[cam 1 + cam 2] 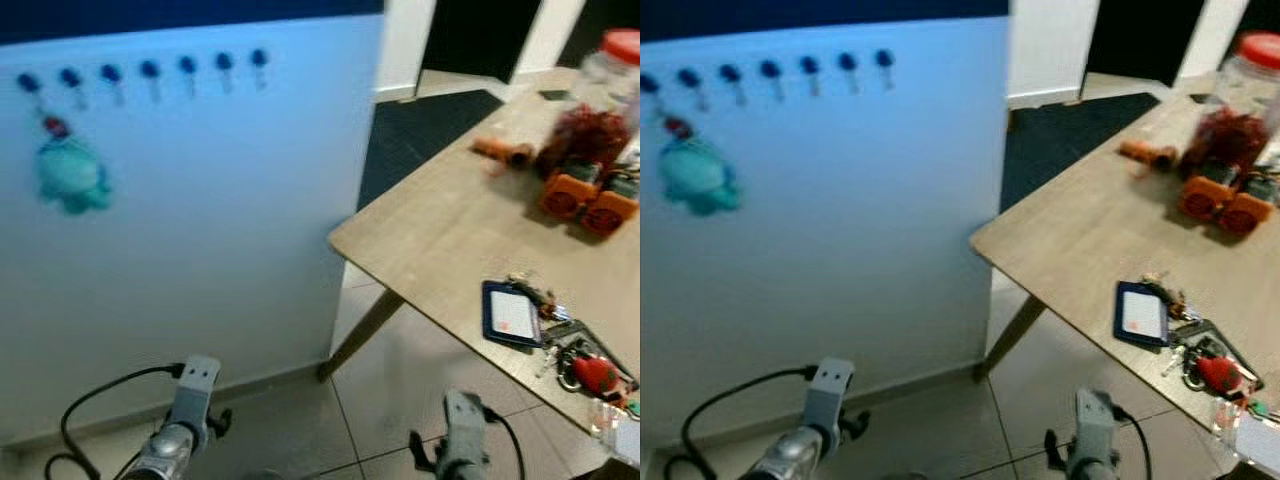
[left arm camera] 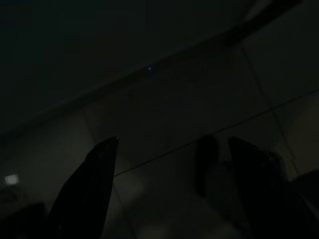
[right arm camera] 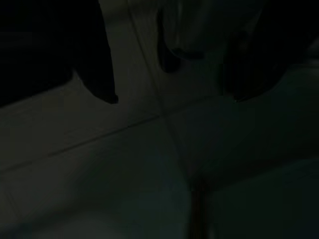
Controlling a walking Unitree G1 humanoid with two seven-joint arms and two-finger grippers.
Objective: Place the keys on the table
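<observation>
Lying on the wooden bench [image 1: 450,230], near its front edge, the keys [image 1: 585,365] form a small cluster with a red fob, just beside a dark blue card holder [image 1: 510,313] that sits flat on the wood. Farther back on the bench from the card holder stand two orange blocks [image 1: 588,203], a clump of dark red stuff [image 1: 585,135], a clear jar with a red lid [image 1: 615,60] and a small orange object [image 1: 505,152].

Beside the bench rises a pale wall panel [image 1: 220,220] with a row of blue pegs [image 1: 150,70] along its top; a teal plush charm [image 1: 70,175] hangs from one of the pegs farthest from the bench.

Both arms hang low over the tiled floor [image 1: 370,400], below the bench edge. The left tool [image 2: 169,164] points at the dim tiles with its two black fingers [image 2: 89,184] apart and nothing between them. The right tool [image 3: 169,94] likewise faces the floor, its fingers spread and empty.
</observation>
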